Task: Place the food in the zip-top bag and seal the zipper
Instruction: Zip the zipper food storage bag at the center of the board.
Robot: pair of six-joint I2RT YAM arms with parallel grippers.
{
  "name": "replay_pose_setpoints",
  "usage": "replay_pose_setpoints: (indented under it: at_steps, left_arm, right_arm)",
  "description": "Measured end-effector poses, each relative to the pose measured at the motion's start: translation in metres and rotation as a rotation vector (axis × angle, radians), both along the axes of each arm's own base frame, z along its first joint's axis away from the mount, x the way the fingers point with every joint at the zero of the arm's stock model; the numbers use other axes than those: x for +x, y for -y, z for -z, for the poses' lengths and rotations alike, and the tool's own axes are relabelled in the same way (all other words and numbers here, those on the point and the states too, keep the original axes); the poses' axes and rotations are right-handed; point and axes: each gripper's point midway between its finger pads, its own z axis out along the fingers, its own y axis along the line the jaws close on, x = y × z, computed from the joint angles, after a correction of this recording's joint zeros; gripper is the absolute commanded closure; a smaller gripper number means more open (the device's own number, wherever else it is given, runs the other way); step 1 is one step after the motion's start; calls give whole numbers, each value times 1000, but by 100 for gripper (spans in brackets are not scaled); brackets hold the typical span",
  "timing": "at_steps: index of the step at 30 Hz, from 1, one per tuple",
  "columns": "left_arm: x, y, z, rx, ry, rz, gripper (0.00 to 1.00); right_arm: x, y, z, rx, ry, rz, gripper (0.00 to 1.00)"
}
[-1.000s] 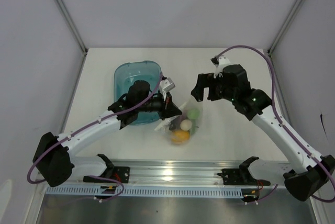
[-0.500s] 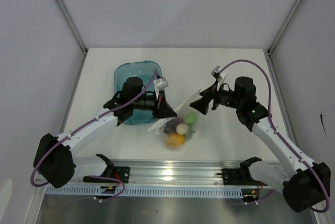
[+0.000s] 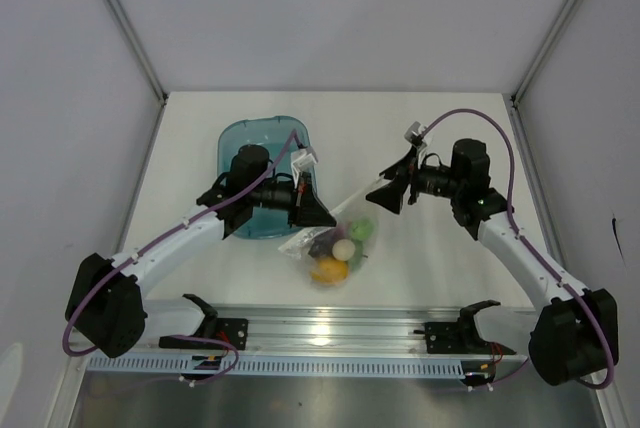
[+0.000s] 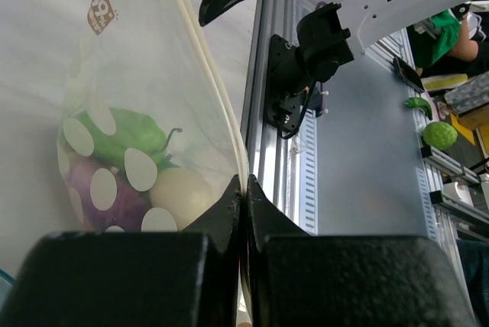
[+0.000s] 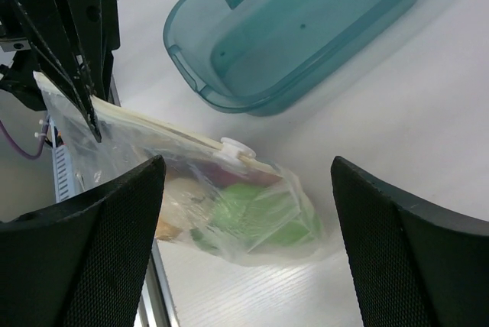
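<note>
The zip-top bag [image 3: 338, 246] hangs from my left gripper over the table with the food inside: a white ball [image 3: 343, 249], a yellow-orange piece [image 3: 328, 269], a green piece [image 3: 362, 230] and a purple piece [image 3: 322, 244]. My left gripper [image 3: 314, 211] is shut on the bag's zipper [image 4: 205, 75] at one end, jaws [image 4: 244, 186] pressed together on the strip. My right gripper [image 3: 386, 193] is wide open, pointing at the bag's other end. In the right wrist view the zipper [image 5: 168, 124] carries a white slider [image 5: 233, 147], which sits between my open fingers [image 5: 246, 163] without touching them.
The teal translucent tub [image 3: 240, 141] stands behind the left gripper and looks empty in the right wrist view [image 5: 306, 29]. The aluminium rail [image 3: 330, 333] runs along the near table edge, close to the bag.
My right gripper has swung down and left from above the table to point at the bag. My left gripper has drawn the bag slightly left.
</note>
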Motion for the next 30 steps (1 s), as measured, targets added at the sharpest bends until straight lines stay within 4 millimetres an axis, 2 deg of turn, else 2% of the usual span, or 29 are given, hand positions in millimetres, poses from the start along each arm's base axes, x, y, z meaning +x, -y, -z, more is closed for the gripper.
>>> replay_pose_setpoints:
  at_steps: [2,10,11,12,14,19,23,26,27,29,30]
  left_arm:
    - [-1,0,-2,-12,-1,10,99]
    - [-2,3,-3,-42,-42,45,99]
    - [-1,3,-3,-48,-46,48,99]
    - [-1,2,-4,-53,-49,48,100]
    - [0,1,-4,-61,-58,49,99]
    - [1,0,-5,-73,-73,53,100]
    - [0,0,-6,-81,-77,61,99]
    - [1,-1,-5,-82,-83,63,99]
    - [1,-1,-4,-81,-84,61,99]
    - [2,-2,-2,-80,-88,57,99]
    - [3,-2,-2,-80,-88,54,100]
  right_arm:
    - [1,0,-1,13,10,-21,12]
    - [-1,-8,14,37,-37,-122,24]
    - [-3,-9,14,44,-40,-134,27]
    - [-5,-10,15,53,-39,-147,36]
    - [-9,-12,16,72,-41,-170,42]
    - [-16,-17,23,96,-66,-211,46]
    - [-20,-18,24,110,-67,-224,54]
    - [-19,-19,23,119,-64,-229,65]
    - [-18,-20,23,120,-66,-230,75]
    - [-18,-20,24,122,-69,-230,88]
    - [-18,-20,24,123,-76,-229,81]
